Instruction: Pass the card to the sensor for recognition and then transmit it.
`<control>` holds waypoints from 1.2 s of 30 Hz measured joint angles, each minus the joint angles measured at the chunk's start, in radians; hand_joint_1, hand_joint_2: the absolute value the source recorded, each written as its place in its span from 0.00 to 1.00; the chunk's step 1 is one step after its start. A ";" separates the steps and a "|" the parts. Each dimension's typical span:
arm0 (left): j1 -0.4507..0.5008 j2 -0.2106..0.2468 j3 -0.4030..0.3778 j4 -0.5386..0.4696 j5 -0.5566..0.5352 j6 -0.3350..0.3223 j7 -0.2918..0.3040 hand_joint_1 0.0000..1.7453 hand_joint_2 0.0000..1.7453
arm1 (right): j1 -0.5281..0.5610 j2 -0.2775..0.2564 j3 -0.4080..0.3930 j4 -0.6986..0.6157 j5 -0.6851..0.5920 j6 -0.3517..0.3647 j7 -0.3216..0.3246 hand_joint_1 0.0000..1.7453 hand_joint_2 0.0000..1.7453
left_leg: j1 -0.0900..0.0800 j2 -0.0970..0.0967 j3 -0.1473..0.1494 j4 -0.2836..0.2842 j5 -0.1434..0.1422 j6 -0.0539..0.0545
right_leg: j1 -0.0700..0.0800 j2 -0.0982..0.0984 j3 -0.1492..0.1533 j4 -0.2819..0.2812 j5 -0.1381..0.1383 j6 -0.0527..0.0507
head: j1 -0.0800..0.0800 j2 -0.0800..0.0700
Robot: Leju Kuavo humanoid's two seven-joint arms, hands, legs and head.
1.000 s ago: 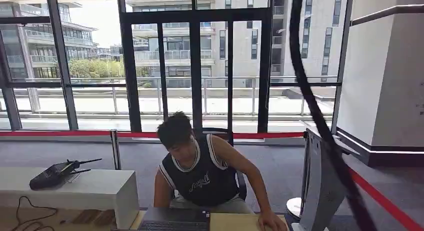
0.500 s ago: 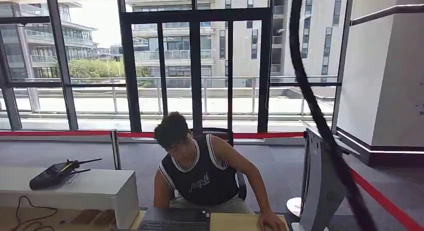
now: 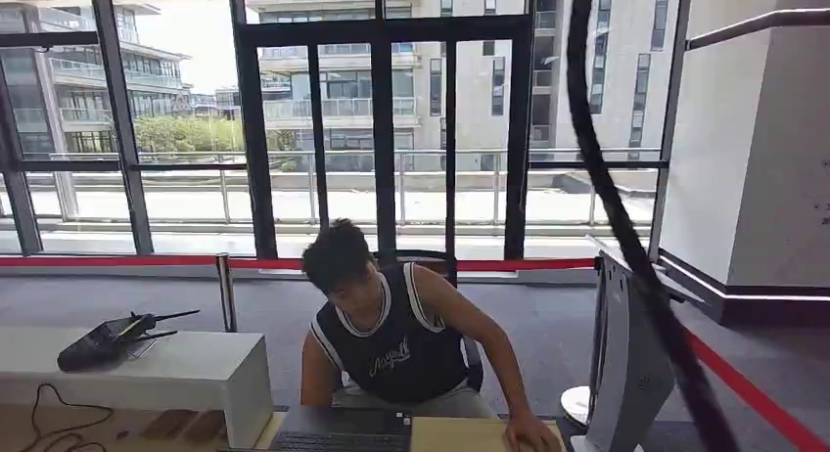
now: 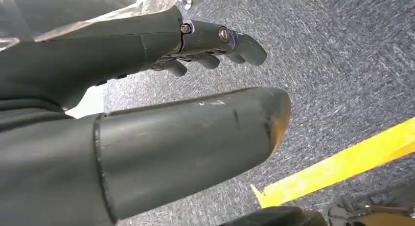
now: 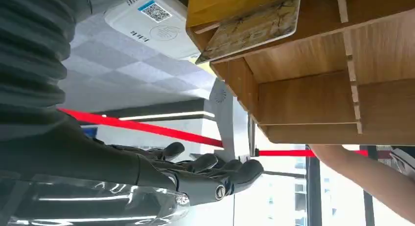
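Note:
In the right wrist view a patterned card (image 5: 249, 28) lies on the edge of a wooden rack (image 5: 313, 89), tucked under a yellow-brown sheet. Beside it sits a white sensor pad (image 5: 156, 25) with a QR code. My right hand (image 5: 161, 172) hovers apart from the card, dark fingers stretched out and holding nothing. My left hand (image 4: 122, 55) hangs over grey carpet, with thumb and fingers spread and nothing between them.
A person (image 3: 391, 335) sits behind the desk facing me, one hand on a tan sheet (image 3: 460, 434) beside a keyboard (image 3: 338, 440). A grey monitor (image 3: 626, 364) stands at right. A white bench (image 3: 147, 374) is at left. A black cable (image 3: 626, 227) hangs across the view.
The person's head has shifted slightly to the left and their hand on the tan sheet has barely moved. The rest of the scene is unchanged.

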 joint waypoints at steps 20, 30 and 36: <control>0.000 0.000 0.000 0.000 -0.005 0.000 -0.013 0.00 0.00 | -0.015 0.029 -0.014 0.050 -0.020 -0.038 -0.068 0.00 1.00 | 0.000 0.000 0.000 0.000 0.000 0.000 | 0.000 0.000 0.000 0.000 0.000 0.000 | 0.000 0.000; 0.000 0.000 0.000 0.000 -0.006 -0.001 -0.015 0.00 0.00 | -0.020 0.044 -0.014 0.072 -0.024 -0.038 -0.074 0.00 1.00 | 0.000 0.000 0.000 0.000 0.000 0.000 | 0.000 0.000 0.000 0.000 0.000 0.000 | 0.000 0.000; 0.000 0.000 0.000 0.000 -0.007 -0.003 -0.015 0.00 0.00 | -0.022 0.047 -0.014 0.078 -0.027 -0.037 -0.077 0.65 1.00 | 0.000 0.000 0.000 0.000 0.000 0.000 | 0.000 0.000 0.000 0.000 0.000 0.000 | 0.000 0.000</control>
